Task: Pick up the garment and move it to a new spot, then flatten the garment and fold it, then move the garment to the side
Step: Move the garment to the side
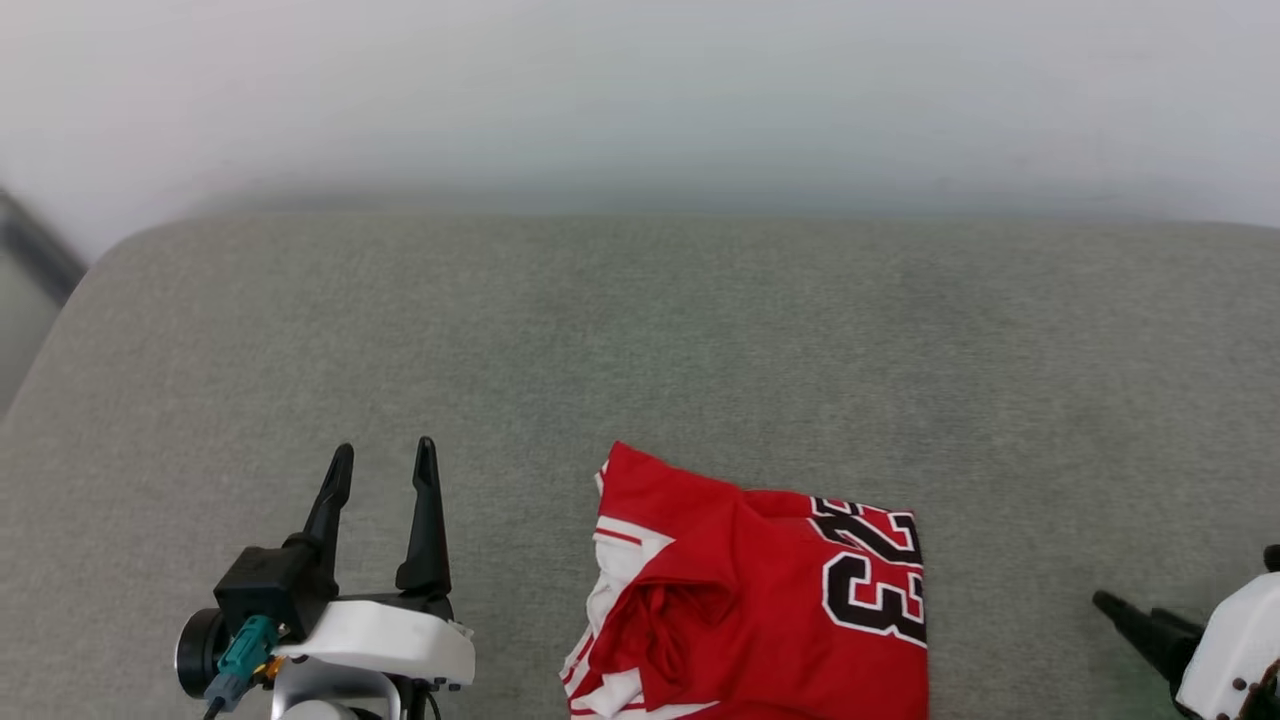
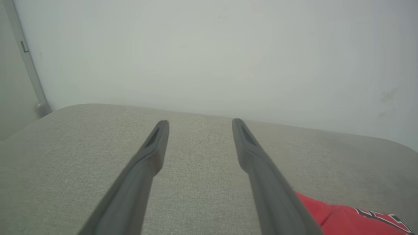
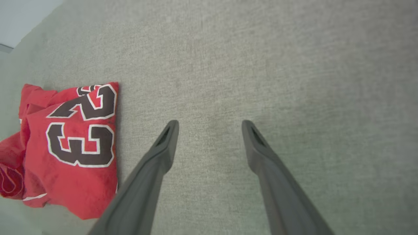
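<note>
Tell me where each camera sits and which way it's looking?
Left wrist: on the left arm, looking along the open left hand across the grey cushion to the wall; garment at lower right.
Right wrist: on the right arm, looking down past the open right hand at the cushion; garment at left.
Head: up high, looking down at cushion and garment, both hands in the bottom corners.
Shared: all three see the garment.

The bench [image 1: 700, 330] is covered with grey-beige woven fabric and has a rounded corner at the far left. Behind it stands a plain pale wall [image 1: 640, 90], and a grey strip [image 2: 28, 70] runs down its left edge. The light is soft and even.
</note>
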Robot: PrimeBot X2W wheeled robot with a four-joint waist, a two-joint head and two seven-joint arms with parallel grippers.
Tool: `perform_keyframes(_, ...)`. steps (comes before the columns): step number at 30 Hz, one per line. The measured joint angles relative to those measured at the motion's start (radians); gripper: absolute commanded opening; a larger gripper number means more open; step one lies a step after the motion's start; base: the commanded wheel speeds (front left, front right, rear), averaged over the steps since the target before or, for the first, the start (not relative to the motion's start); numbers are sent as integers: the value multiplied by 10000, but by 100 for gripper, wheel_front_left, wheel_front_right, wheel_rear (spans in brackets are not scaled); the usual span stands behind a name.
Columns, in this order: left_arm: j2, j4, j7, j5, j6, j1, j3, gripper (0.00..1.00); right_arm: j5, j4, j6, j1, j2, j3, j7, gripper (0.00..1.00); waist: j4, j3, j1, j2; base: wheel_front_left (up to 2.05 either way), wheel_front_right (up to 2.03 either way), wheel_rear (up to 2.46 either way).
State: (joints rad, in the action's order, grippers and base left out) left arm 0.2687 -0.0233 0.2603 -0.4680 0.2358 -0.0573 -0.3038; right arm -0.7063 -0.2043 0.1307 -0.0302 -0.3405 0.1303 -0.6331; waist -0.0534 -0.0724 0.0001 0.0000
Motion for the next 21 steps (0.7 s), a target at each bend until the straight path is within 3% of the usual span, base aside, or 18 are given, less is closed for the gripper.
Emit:
perform_keyframes(4, -213, -63, 0, 182, -186, -105, 180, 100, -598, -522, 0, -283, 299, 265, -1720, 100, -332, -270, 0, 0, 0, 0, 0)
perform_keyframes(10, -495, -136, 0, 435, -431, -268, 282, 100, -1647, -821, 8, -790, 1703, 696, -3833, 100, -701, -673, 0, 0, 0, 0, 0)
perform_keyframes(15, -600, -280, 0, 554, -610, -366, 389, 100, -2278, -1078, 10, -1126, 2435, 725, -4535, 100, -877, -943, 0, 0, 0, 0, 0)
perform_keyframes(21, -637, -380, 0, 711, -779, -553, 451, 100, -2623, -1616, 12, -1465, 2550, 673, -4592, 100, -948, -1067, 0, 0, 0, 0, 0)
